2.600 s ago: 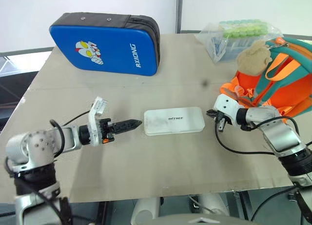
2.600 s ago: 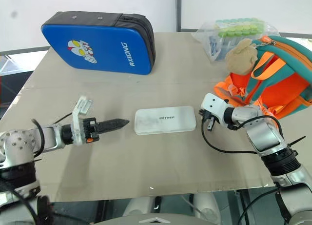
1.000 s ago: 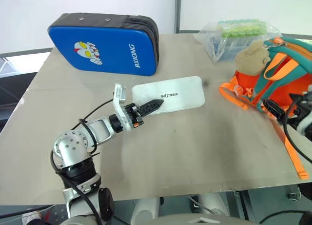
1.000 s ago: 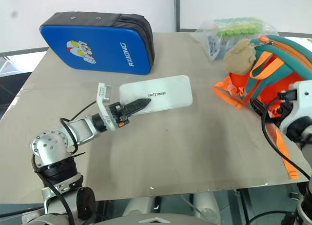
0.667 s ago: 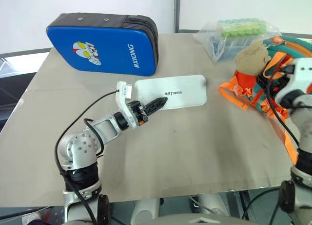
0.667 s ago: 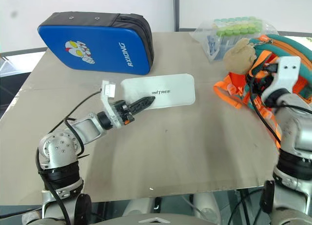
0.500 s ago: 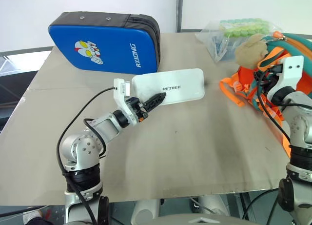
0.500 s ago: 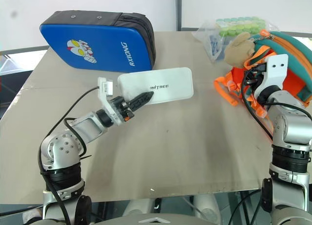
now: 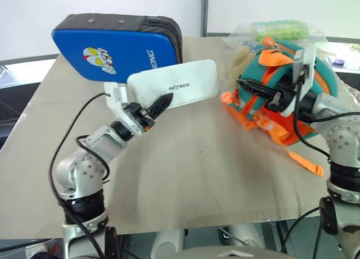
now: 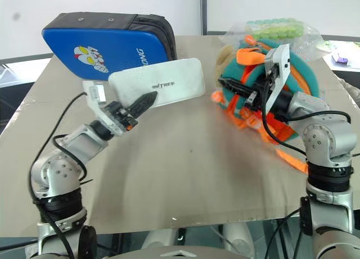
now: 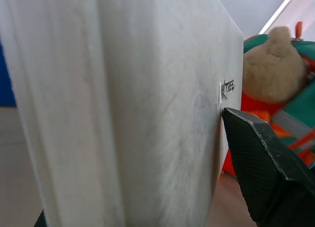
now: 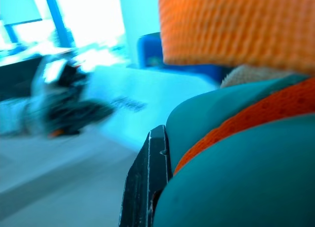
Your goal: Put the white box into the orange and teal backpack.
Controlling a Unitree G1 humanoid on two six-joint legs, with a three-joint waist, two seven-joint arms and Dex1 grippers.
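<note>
**A:** Box [image 9: 172,85] — where was it?

**B:** Clamped in the left gripper [image 9: 158,107], lifted off the table [image 9: 185,175]. One black finger [image 11: 261,163] lay across its lettered face, just below the dark print; the other was hidden behind it. So the jaws stood partly apart, filled by the box's thickness. The box was tilted, its far end rising beyond the fingertips toward the backpack [image 9: 281,85].

**A:** And the right gripper [image 9: 247,85]?

**B:** Closed on the backpack. The fingers pointed toward the box and pinched the teal fabric near the top, with orange straps [image 10: 292,152] trailing below and behind them onto the table. In the wrist view one finger [image 12: 147,182] pressed against teal cloth, orange webbing right beside it.

**A:** How near were the two?

**B:** Near, but apart; a gap lay between the box's end and the right fingertips.

**A:** Anything else around?

**B:** A blue case [image 9: 115,44] behind the left fingers, and a clear bag [image 10: 281,30] of green-capped tubes beyond the backpack. The bear charm [image 11: 275,72] showed past the box's edge.
</note>
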